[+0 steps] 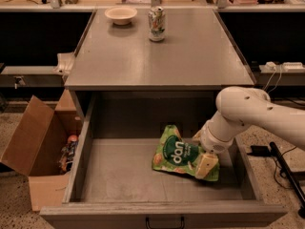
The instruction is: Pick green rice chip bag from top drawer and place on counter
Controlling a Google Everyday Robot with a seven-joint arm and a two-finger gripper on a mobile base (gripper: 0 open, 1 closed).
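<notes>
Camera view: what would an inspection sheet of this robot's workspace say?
Surface: grey metal counter above the open top drawer.
Job's things: green rice chip bag lies on the drawer floor, right of middle.
Clutter: bowl and drink can at the counter's back.
Grippers: gripper down in the drawer at the bag's right end.
Cables: white power strip with cords, at right.
Surroundings: open cardboard box on the floor, left.

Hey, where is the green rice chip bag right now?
In the camera view, the green rice chip bag lies on the floor of the open top drawer, right of centre, with the gripper at its right end.
</notes>
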